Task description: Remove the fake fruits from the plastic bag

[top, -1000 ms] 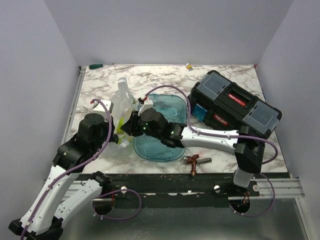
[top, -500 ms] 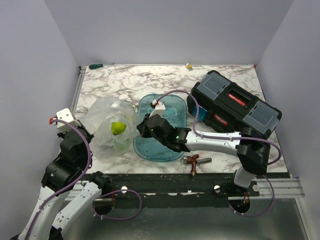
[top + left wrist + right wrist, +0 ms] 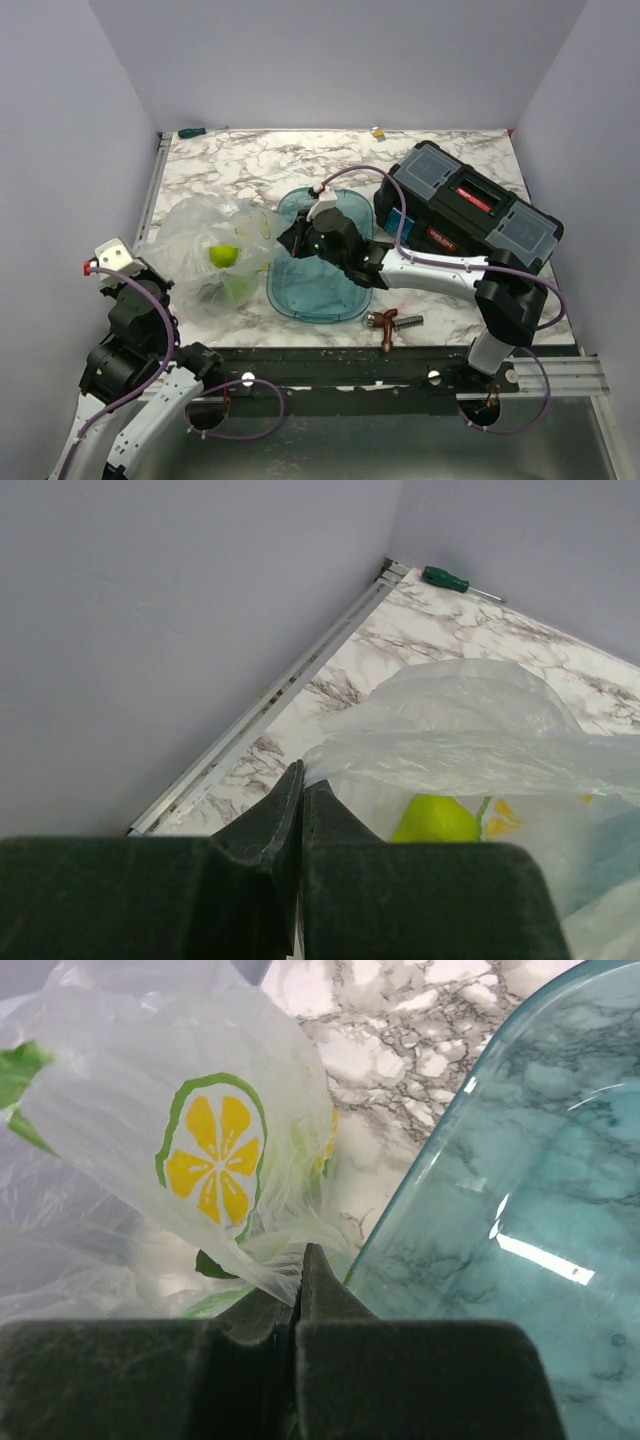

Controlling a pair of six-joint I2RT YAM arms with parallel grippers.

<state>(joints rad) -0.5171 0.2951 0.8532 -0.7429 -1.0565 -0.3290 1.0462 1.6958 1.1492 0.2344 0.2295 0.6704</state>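
Plastic and see-through, the bag [image 3: 205,225] is lying on the table [image 3: 250,160] beside the teal tray [image 3: 320,290] with the fruits [image 3: 223,256] inside, while the left gripper [image 3: 300,775] and right gripper [image 3: 303,1258], both clamped shut, are pinching seemingly opposite edges, probably to spread it open.

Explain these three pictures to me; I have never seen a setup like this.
These are two robot arms bolted to a marble table. One picture looks down from above; the other two come from cameras on each wrist, so the dark wedge at the bottom is that arm's own fingers. On the table lie a clear plastic bag with fake fruits inside, a teal tray, a black toolbox and a small copper fitting. The left gripper and right gripper are both shut, each pinching an edge of the bag.
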